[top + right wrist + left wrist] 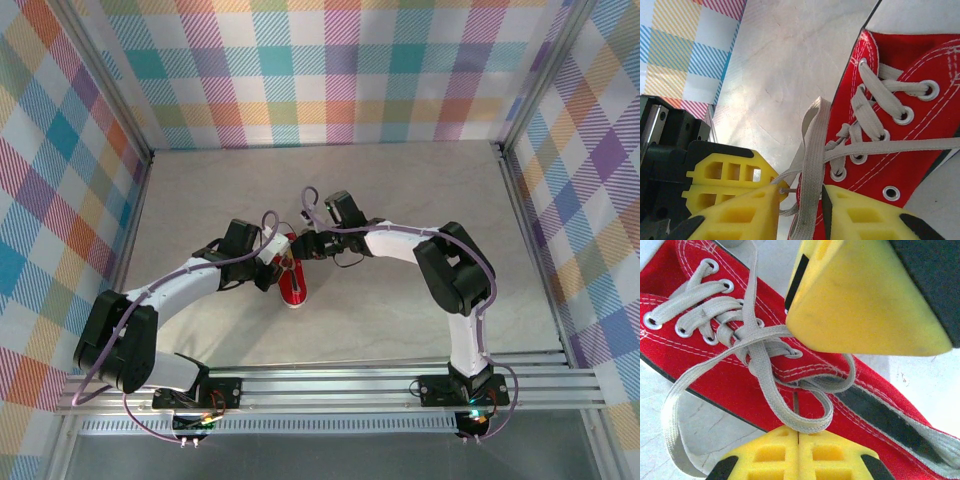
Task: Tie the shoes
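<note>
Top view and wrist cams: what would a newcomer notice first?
The red sneaker sits mid-table, both arms bent in over it, against loud plaid walls. Up close, the left gripper is shut on a loop of whitish lace. Another lace strand runs between the fingers of the right gripper.

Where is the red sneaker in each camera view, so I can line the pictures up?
Top external: the red sneaker lies mid-picture, slightly left of centre, on the table.
Left wrist: it runs diagonally from upper left to lower right.
Right wrist: it sits on the right side, reaching the top edge.
Shared landmark: the grey laces crossing the metal eyelets, clear in both wrist views.
</note>
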Robot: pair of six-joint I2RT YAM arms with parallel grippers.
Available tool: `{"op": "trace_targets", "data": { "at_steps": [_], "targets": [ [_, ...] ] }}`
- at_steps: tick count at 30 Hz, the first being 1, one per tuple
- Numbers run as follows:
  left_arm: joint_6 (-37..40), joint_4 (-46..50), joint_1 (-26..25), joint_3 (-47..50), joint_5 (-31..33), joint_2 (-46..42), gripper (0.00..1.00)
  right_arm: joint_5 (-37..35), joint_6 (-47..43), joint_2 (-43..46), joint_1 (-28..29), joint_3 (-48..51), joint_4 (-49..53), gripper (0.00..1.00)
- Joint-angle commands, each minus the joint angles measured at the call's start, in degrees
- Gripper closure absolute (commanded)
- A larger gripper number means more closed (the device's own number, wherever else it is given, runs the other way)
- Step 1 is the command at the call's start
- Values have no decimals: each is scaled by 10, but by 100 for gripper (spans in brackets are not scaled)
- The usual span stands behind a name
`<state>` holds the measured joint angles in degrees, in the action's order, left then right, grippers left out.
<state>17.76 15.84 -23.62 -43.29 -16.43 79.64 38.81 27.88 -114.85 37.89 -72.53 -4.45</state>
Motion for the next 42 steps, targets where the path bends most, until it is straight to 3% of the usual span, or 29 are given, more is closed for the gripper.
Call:
{"op": "trace_targets", "data": {
  "at_steps": [1,5,13,17,25,36,42],
  "targets": [
    [6,-26,-7,-13,-11,-12,100,11,23,16,-8,4,-17,68],
    [7,-35,-7,-14,-22,-11,100,1,37,33,-11,3,-3,70],
    [13,-34,-7,-21,-42,-2,100,18,66,37,-11,7,-20,90],
    [13,-41,-7,-17,-52,-8,100,44,79,36,-11,13,-42,93],
    [28,-12,-8,-39,-73,6,100,68,95,17,-10,26,-59,89],
    [39,-12,-9,-43,-64,9,100,92,126,-13,-10,24,-97,75],
    [40,-10,-9,-51,-63,18,100,92,132,-20,-10,20,-104,75]
  ]
}}
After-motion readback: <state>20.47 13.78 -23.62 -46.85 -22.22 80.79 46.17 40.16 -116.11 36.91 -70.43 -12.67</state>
